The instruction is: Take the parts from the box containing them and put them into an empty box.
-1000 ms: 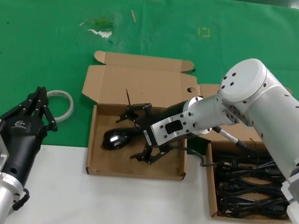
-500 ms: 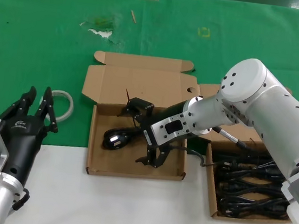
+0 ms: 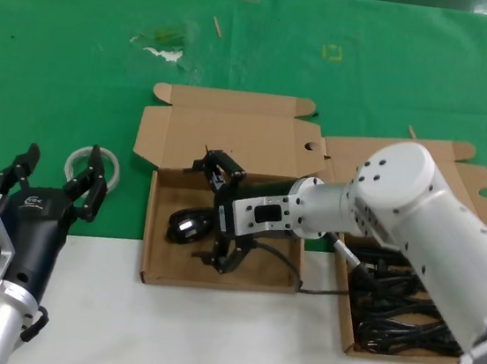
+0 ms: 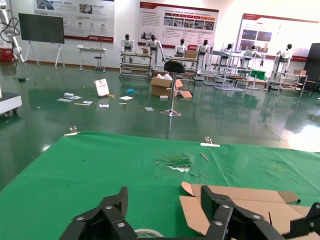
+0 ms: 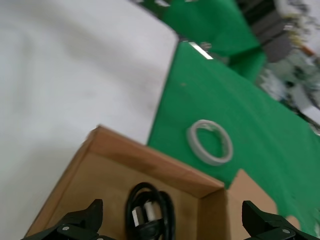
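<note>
Two boxes side by side on green mat. Squarish box walled on four sides, lid up behind, floor bare around one cord at robot's-left part. Right gripper inside it, fingers spread wide, empty, just beside cord. Askew-lid box packed with cords, count unclear. Left gripper parked near tape ring, fingers apart, empty.
</note>
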{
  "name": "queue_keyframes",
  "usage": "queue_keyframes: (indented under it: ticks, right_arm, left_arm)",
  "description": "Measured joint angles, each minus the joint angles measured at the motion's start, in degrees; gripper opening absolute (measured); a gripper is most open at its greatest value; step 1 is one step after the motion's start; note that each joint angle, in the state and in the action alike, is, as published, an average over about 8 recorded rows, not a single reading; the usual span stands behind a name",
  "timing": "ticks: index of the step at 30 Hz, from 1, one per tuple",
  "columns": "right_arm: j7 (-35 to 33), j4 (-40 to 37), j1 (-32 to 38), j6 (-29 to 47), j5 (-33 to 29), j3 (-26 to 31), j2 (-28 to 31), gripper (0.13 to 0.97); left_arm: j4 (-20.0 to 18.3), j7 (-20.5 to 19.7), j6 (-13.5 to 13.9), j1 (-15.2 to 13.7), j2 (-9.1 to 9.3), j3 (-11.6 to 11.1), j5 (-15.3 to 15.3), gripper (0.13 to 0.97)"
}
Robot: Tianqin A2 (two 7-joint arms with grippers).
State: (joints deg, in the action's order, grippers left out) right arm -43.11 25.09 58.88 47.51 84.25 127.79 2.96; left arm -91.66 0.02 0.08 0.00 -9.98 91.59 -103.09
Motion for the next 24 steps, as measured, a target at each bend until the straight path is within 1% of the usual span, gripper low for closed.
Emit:
queue_keyframes:
  ticks: [5,6,14,18,24]
  right_arm:
    - [3.3,5.0,-4.5,-3.6,1.4,-2.7,1.1,0.964]
    - [3.9,6.1,-5.4,-4.3,1.7,-3.3,1.3,0.964]
    - [9.2,14.3,-12.6,-10.2,4.1,-7.7,3.1,0.966]
    - [11.9,18.4,-16.3,-13.1,5.2,-10.0,3.9,0.966]
    - [15.9,24.7,-21.8,-17.6,7.0,-13.4,5.3,0.966]
  left_arm:
    - [0.0,0.0,0.0,0.0,0.00,0.0,0.0,0.574]
    - [0.0,0.0,0.0,0.0,0.00,0.0,0.0,0.574]
    - [0.0,0.0,0.0,0.0,0.00,0.0,0.0,0.769]
    - [0.0,0.0,0.0,0.0,0.00,0.0,0.0,0.769]
    - [0.0,0.0,0.0,0.0,0.00,0.0,0.0,0.865]
